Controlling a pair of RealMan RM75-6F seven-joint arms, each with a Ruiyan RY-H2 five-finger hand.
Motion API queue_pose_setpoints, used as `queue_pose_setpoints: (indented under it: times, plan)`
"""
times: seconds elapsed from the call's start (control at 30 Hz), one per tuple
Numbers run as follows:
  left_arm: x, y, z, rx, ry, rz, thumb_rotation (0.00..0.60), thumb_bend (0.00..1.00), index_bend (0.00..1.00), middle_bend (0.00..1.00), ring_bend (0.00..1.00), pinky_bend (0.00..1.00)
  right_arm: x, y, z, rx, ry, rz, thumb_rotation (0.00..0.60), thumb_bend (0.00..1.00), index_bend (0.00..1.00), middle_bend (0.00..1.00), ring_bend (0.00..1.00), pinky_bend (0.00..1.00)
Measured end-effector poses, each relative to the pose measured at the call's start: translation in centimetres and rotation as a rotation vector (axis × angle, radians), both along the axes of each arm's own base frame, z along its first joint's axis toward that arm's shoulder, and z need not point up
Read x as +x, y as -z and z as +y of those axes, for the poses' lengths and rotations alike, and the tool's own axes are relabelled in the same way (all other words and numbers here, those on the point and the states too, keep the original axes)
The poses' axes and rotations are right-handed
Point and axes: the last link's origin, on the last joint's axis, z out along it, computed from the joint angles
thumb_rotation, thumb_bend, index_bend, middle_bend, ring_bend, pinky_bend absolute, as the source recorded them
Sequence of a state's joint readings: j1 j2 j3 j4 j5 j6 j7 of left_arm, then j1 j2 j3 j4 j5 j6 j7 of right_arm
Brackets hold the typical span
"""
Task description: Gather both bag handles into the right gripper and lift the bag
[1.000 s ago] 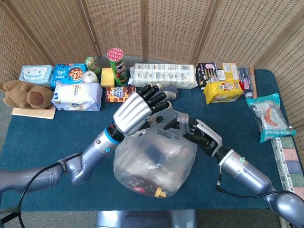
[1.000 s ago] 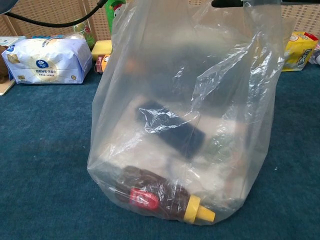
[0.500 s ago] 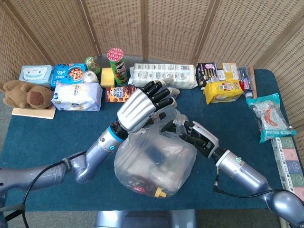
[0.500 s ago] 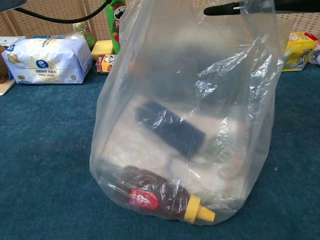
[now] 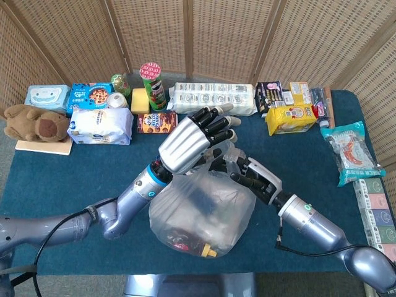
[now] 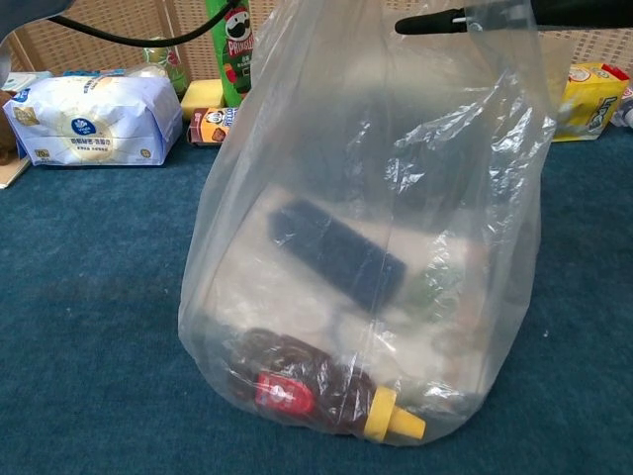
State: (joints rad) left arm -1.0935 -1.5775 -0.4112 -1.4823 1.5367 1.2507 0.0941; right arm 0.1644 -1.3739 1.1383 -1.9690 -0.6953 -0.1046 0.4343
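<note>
So my right robot hand (image 5: 252, 178) is tucked up against the top of the clear plastic bag (image 5: 199, 207), fingers curled in around the bunched plastic at its upper right edge. Looks like it's got a handle pinched in there, just the one. In the chest view all I get of it is a dark fingertip (image 6: 425, 22) poking in along the top edge, right at the bag's rim.

My left robot hand (image 5: 195, 139) is partly open, fingers splayed and pointing up and away, palm angled down over the bag's mouth. It's holding the handle at the bag's top left. The forearm runs down to the lower left, elbow low near the front edge of the dark blue cloth-covered surface (image 5: 62, 179).

The bag itself sits on the surface near the front, upright. Inside there's a dark blue flat packet (image 6: 336, 252) leaning diagonally and a brown sauce bottle with a yellow cap (image 6: 326, 394) lying on its side at the bottom.

Compared with a second ago, my left robot hand has lifted and drifted right and back, fingers opened further, and my right one has slid in closer to the bag's top. The bag's base hasn't moved.
</note>
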Motion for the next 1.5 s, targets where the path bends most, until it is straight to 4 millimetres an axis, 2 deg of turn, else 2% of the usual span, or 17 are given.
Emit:
queue_pose_setpoints:
  times: [0.2, 0.47, 0.73, 1.5]
  plan:
    - [-0.2, -0.1, 0.2, 0.010, -0.006, 0.004, 0.600, 0.19, 0.42, 0.31, 0.15, 0.28, -0.1, 0.2, -0.2, 0.003, 0.005, 0.006, 0.303, 0.16, 0.27, 0.29, 0.18, 0.10]
    - [-0.6, -0.4, 0.7, 0.018, -0.022, -0.003, 0.600, 0.19, 0.42, 0.31, 0.15, 0.27, -0.5, 0.1, -0.4, 0.004, 0.013, 0.008, 0.230, 0.16, 0.24, 0.25, 0.16, 0.08]
    - [-0.5, 0.1, 0.6, 0.007, -0.018, 0.007, 0.600, 0.19, 0.41, 0.30, 0.15, 0.27, -0.3, 0.2, -0.4, 0.018, -0.009, 0.009, 0.200, 0.16, 0.21, 0.22, 0.14, 0.06]
    - [0.9, 1.3, 0.9, 0.009, -0.006, 0.018, 0.600, 0.19, 0.41, 0.30, 0.14, 0.26, 0.3, 0.4, -0.3, 0.040, -0.025, -0.012, 0.195, 0.16, 0.21, 0.23, 0.14, 0.08]
